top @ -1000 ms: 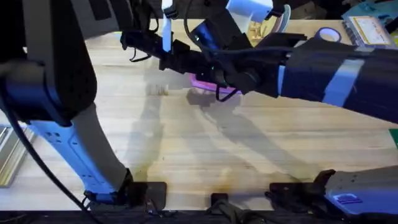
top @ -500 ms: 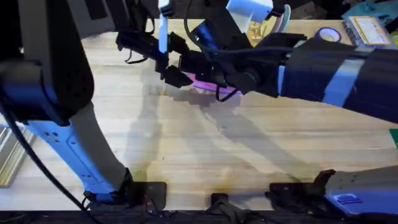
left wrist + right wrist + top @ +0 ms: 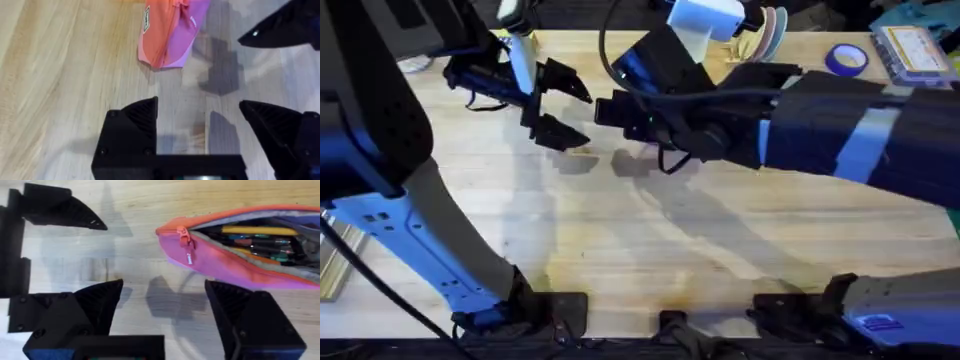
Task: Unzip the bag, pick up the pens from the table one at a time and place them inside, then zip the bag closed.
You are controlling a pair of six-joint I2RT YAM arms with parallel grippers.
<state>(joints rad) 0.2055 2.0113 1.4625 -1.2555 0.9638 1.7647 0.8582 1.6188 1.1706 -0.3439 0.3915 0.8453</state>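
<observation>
The pink bag (image 3: 225,262) lies on the wooden table (image 3: 140,200), unzipped. Its zipper pull (image 3: 184,237) sits at the end nearest my grippers. Several pens (image 3: 250,240) lie inside against the dark lining. My right gripper (image 3: 164,287) hangs open just above and short of that end, with nothing between its fingers. My left gripper (image 3: 582,118) is open too, empty, a short way left of the bag. In the left wrist view the bag's end (image 3: 167,30) lies beyond the left gripper (image 3: 197,107). In the overhead view the right arm hides the bag.
A blue tape roll (image 3: 847,58) and a box of supplies (image 3: 915,45) sit at the back right. A metal piece (image 3: 335,250) lies at the left edge. Bare table (image 3: 650,250) stretches in front of both grippers.
My left gripper has pulled back to the left, away from the bag, and now stands wide open. The right arm has shifted slightly and now covers the pink bag from above.
</observation>
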